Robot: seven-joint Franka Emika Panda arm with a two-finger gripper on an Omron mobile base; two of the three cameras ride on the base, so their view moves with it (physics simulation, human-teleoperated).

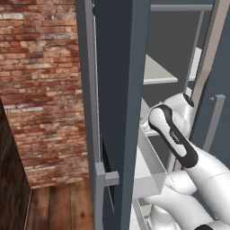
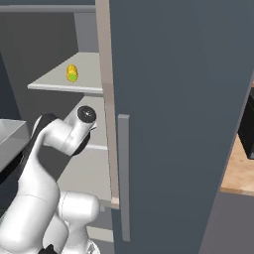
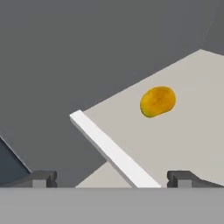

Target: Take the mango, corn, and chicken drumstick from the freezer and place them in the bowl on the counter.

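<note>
Mango (image 3: 158,101) yellow-orange; corn (image 2: 72,73) yellow, green end; freezer (image 2: 178,99) slate-grey, shelves (image 3: 183,140) light grey; brick wall (image 1: 40,90) red-brown.

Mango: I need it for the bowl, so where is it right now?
In the hand view the mango lies alone on a light grey freezer shelf, right of centre, ahead of the open pincer, which is not touching it.

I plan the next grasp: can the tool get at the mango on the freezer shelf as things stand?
Probably yes. In the hand view the mango lies alone on the light shelf, ahead of the open tool, and nothing stands between them. Only the shelf's front edge lies nearer, so the approach should pass above it.
</note>
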